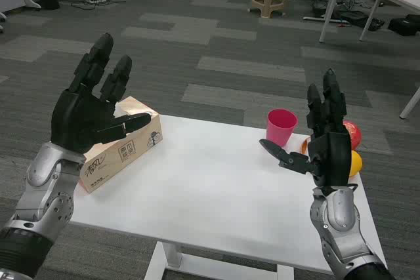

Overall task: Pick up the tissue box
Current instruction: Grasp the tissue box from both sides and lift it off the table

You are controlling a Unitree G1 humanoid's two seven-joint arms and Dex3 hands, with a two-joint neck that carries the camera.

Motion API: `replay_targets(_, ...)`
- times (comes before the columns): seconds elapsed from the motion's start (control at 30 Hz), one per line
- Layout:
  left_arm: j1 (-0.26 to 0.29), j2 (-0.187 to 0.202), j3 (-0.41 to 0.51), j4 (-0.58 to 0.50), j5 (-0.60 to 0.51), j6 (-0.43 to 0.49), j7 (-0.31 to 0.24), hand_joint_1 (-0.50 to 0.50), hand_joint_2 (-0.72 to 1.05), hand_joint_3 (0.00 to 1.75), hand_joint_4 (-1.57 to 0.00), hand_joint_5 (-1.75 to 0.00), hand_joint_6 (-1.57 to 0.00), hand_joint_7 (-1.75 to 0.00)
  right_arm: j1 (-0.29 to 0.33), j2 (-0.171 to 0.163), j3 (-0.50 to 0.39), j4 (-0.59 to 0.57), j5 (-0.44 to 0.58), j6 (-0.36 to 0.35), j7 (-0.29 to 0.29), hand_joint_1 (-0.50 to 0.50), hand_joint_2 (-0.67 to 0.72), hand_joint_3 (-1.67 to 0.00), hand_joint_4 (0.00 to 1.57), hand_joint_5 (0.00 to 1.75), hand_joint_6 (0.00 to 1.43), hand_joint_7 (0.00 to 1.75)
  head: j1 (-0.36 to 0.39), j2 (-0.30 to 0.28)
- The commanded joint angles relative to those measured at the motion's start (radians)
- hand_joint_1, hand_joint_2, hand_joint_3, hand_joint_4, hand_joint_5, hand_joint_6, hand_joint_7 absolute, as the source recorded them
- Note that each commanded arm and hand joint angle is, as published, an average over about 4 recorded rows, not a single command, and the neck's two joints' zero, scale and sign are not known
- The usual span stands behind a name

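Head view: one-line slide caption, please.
Both hands open: left hand raised before tissue box, right hand near pink cup.

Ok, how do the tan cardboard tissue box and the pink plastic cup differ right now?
The tan cardboard tissue box is long, lying flat at the table's left edge, partly hidden by the left hand. The pink plastic cup is round, upright near the far right edge, beside the right hand. Both rest on the white table.

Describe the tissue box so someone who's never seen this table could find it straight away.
Start at the white table and go to its far left corner. The tissue box lies there, partly hidden behind the raised left hand. It is the only cardboard-coloured, rectangular thing, printed with dark characters on its side; the pink cup and round fruit sit on the right side.
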Motion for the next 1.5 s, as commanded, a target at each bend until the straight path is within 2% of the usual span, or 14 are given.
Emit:
replay_targets(0.03,0.024,-0.026,-0.028,-0.003,0.033,0.007,0.006,0.50,1.05,0.09,0.00,0.00,0.00,0.00,0.027,-0.020,-0.001,-0.033,0.015,-0.019,-0.002,-0.22,-0.35,-0.40,0.09,0.10,0.00,0.07,0.009,0.057)
replay_targets(0.1,0.024,-0.026,-0.028,-0.003,0.033,0.007,0.006,0.50,1.05,0.09,0.00,0.00,0.00,0.00,0.027,-0.020,-0.001,-0.033,0.015,-0.019,-0.002,-0.22,-0.35,-0.40,0.09,0.10,0.00,0.07,0.005,0.033)
replay_targets(0.27,0.024,-0.026,-0.028,-0.003,0.033,0.007,0.006,0.50,1.05,0.09,0.00,0.00,0.00,0.00,0.025,-0.020,-0.001,-0.033,0.015,-0.019,-0.003,-0.21,-0.35,-0.34,0.09,0.10,0.00,0.07,0.005,0.035)
replay_targets(0.43,0.024,-0.026,-0.029,-0.002,0.034,0.007,0.006,0.50,1.05,0.09,0.00,0.00,0.00,0.00,0.027,-0.020,-0.002,-0.033,0.015,-0.019,-0.002,-0.23,-0.35,-0.38,0.09,0.10,0.00,0.07,0.004,0.035)
replay_targets(0.8,0.024,-0.026,-0.021,-0.002,0.033,0.007,0.008,0.50,1.05,0.09,0.00,0.00,0.00,0.00,0.027,-0.020,-0.003,-0.033,0.015,-0.019,-0.001,-0.21,-0.35,-0.40,0.09,0.10,0.00,0.07,0.003,0.034)
replay_targets(0.97,0.025,-0.014,0.017,-0.003,0.011,0.007,0.008,0.50,1.05,0.09,0.00,0.00,0.00,0.00,0.027,-0.020,-0.003,-0.031,0.015,-0.019,-0.002,-0.21,-0.35,-0.40,0.09,0.10,0.00,0.07,0.005,0.031)
replay_targets(1.13,0.034,0.024,0.083,-0.003,-0.025,0.013,0.008,0.50,1.05,0.09,0.00,0.00,0.00,0.00,0.027,-0.022,-0.003,-0.029,0.015,-0.019,-0.001,-0.21,-0.35,-0.38,0.11,0.10,0.00,0.07,0.011,0.026)
replay_targets(1.33,0.042,0.117,0.183,0.074,-0.087,0.041,0.007,0.50,1.05,0.09,0.00,0.00,0.00,0.00,0.025,-0.027,0.001,-0.013,0.017,-0.021,-0.001,-0.21,-0.34,-0.38,0.11,0.10,0.00,0.07,0.048,-0.019)
replay_targets(1.5,0.044,0.218,0.233,0.217,-0.152,0.100,0.000,0.50,1.05,0.09,0.00,0.00,0.00,0.00,0.021,-0.028,0.028,0.014,0.017,-0.021,-0.001,-0.21,-0.35,-0.40,0.14,0.10,0.00,0.07,0.277,-0.074)
